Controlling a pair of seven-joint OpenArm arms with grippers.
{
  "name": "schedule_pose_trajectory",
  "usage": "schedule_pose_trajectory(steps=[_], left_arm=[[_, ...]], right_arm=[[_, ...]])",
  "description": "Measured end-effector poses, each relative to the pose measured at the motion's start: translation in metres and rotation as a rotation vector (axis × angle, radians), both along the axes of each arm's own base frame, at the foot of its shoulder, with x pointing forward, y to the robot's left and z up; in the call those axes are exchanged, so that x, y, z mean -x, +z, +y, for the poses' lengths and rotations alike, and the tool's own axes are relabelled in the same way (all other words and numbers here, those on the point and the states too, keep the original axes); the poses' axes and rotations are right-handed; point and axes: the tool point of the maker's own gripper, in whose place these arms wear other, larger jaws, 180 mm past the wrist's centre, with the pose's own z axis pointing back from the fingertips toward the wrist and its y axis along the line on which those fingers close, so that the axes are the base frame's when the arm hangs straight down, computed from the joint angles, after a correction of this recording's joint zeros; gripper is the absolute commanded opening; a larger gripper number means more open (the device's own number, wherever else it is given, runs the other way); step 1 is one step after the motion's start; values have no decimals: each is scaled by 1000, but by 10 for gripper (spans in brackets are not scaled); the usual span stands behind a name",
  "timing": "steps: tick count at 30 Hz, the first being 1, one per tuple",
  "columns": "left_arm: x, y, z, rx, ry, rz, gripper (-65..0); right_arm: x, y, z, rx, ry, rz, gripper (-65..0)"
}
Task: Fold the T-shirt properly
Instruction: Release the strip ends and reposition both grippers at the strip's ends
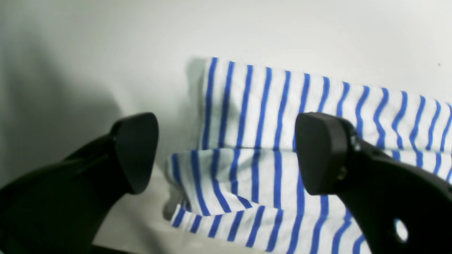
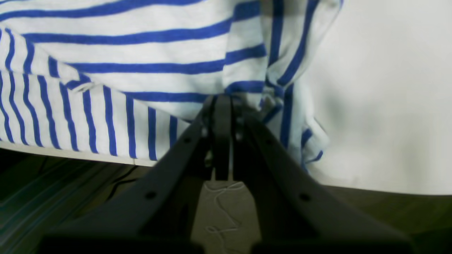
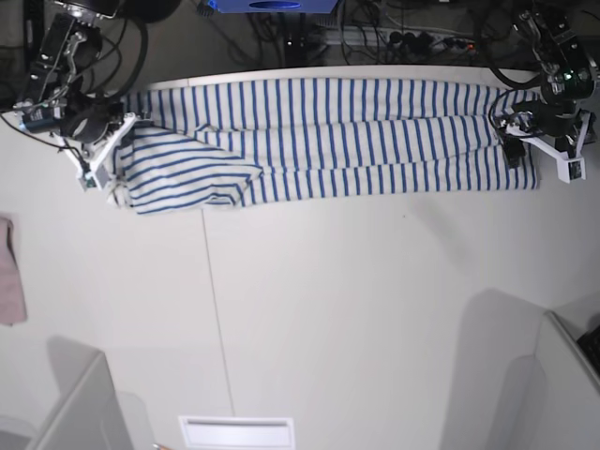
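Observation:
The T-shirt (image 3: pixel 328 131), white with thin blue stripes, lies folded into a long band along the table's far edge. At its left end in the base view a flap (image 3: pixel 187 173) is turned over at a slant. My right gripper (image 3: pixel 111 155) is at that end, and in the right wrist view it (image 2: pixel 222 104) is shut on nothing, above a bunched edge of the T-shirt (image 2: pixel 141 53). My left gripper (image 3: pixel 516 141) hovers at the other end. Its fingers (image 1: pixel 136 151) stand wide open and hold nothing, above the striped layers of the T-shirt (image 1: pixel 254 116).
A pink cloth (image 3: pixel 9 267) lies at the table's left edge. Grey bin corners rise at the front left (image 3: pixel 75 412) and front right (image 3: pixel 562 375). A white slot plate (image 3: pixel 234 431) sits at the front edge. Cables and equipment (image 3: pixel 375 37) run behind the table.

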Motion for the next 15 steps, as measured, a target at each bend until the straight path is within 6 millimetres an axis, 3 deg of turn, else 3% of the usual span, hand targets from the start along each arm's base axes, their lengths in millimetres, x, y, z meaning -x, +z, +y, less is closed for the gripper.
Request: schedule_pose_trajectory(steps=[2, 4, 6, 8, 12, 15], left_arm=[[2, -2, 0, 1, 2, 7, -64], [3, -2, 0, 0, 5, 8, -66], [3, -2, 0, 2, 5, 7, -72], [3, -3, -1, 6, 7, 6, -123], [5, -7, -5, 22, 18, 11, -346], [4, -7, -6, 27, 15, 4, -571]], right_arm=[[1, 0, -1, -1, -3, 1, -629], [2, 2, -1, 9, 0, -4, -549], [-2, 16, 0, 32, 15, -48, -548], [-10, 33, 1, 58, 34, -108, -548], [-27, 42, 13, 57, 83, -161, -551], [-46, 38, 43, -8, 159, -211, -650]])
